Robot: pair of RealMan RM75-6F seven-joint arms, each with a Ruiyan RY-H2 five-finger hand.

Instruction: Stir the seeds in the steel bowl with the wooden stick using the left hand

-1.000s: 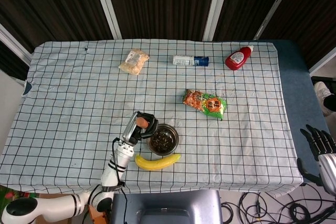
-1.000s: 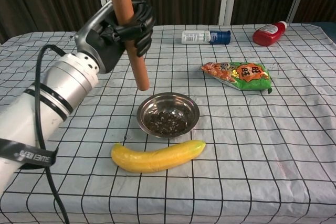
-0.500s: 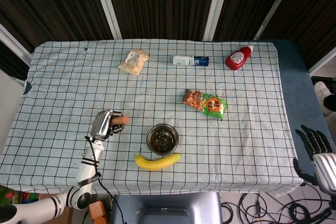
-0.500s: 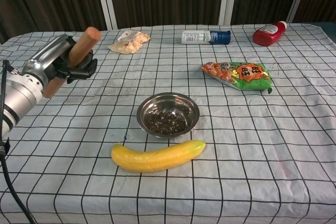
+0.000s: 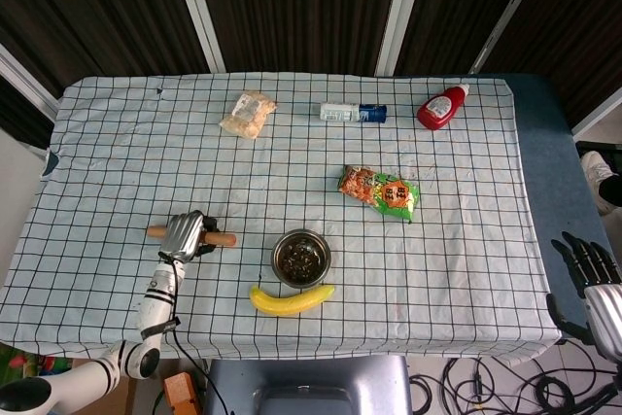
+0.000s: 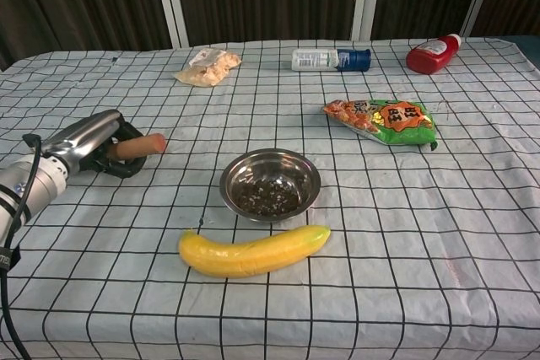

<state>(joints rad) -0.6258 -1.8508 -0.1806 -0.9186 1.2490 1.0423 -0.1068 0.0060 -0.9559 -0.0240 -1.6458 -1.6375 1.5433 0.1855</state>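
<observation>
The steel bowl (image 5: 301,258) (image 6: 270,184) with dark seeds in it stands near the table's front middle. Left of it the wooden stick (image 5: 222,238) (image 6: 139,146) is tilted just above the cloth. My left hand (image 5: 183,235) (image 6: 97,142) still grips the stick around its middle, low at the table surface, well apart from the bowl. At the far right, off the table, my right hand (image 5: 589,265) hangs with fingers spread and nothing in it.
A yellow banana (image 5: 291,298) (image 6: 253,250) lies just in front of the bowl. A green and orange snack bag (image 5: 380,191) (image 6: 380,120) is behind it to the right. A pouch (image 5: 248,113), a bottle (image 5: 353,113) and a ketchup bottle (image 5: 442,107) line the far side.
My left hand swung the stick from upright beside the bowl out to the left and down, lowering it towards the cloth. The right hand barely moved.
</observation>
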